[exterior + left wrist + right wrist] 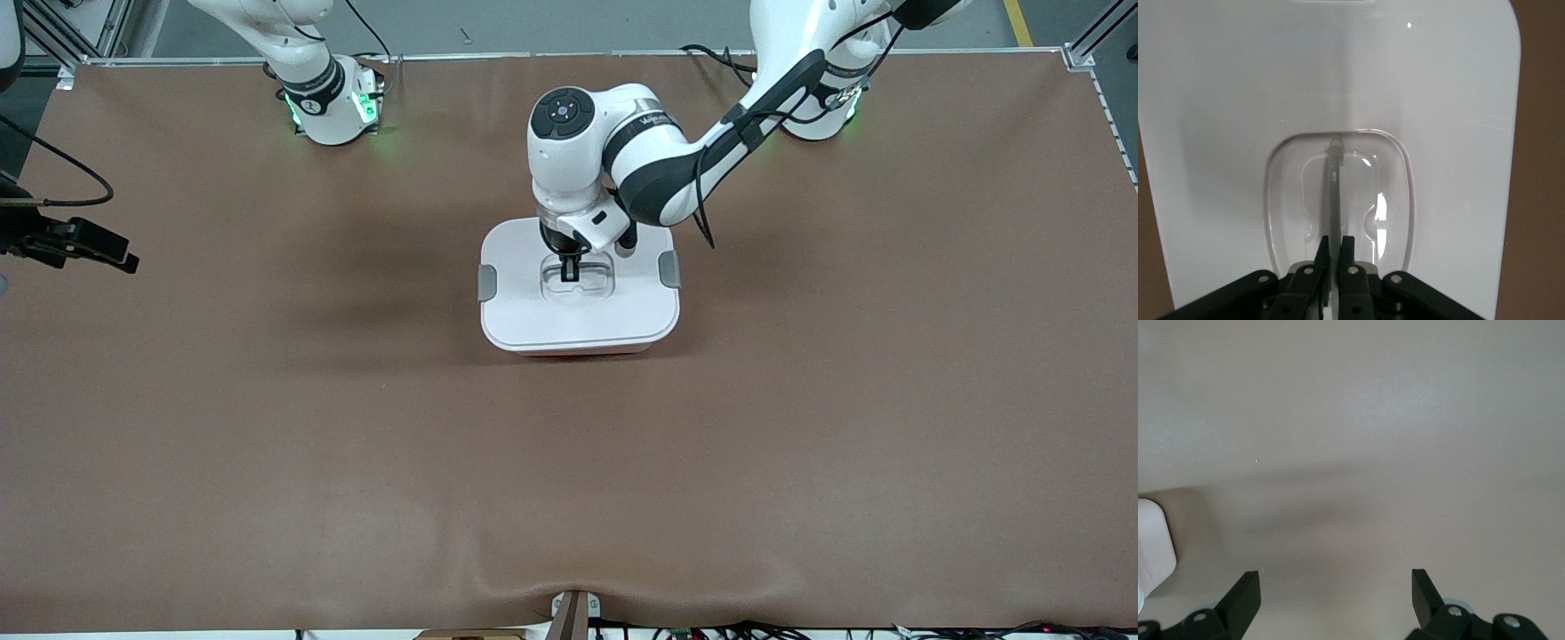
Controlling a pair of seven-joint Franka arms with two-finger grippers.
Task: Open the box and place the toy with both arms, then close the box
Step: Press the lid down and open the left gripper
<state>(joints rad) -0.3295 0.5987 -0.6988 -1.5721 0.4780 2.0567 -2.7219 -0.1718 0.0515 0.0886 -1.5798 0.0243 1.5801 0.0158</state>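
- Left gripper [570, 269], black and two-fingered, is down in the recessed clear handle [1333, 200] on the white lid, its fingers [1322, 257] pinched shut on the thin handle bar.
- Rounded-rectangular pale pink plastic box [580, 293] sits mid-table with its lid on and a grey side clip [487, 282] at each end.
- Left arm's white wrist hangs over the part of the lid toward the robot bases and hides it.
- Right gripper [1336, 590] waits over bare brown table [267, 427] toward the right arm's end, well apart from the box, fingers spread wide and holding nothing.
- No toy shows in any view.
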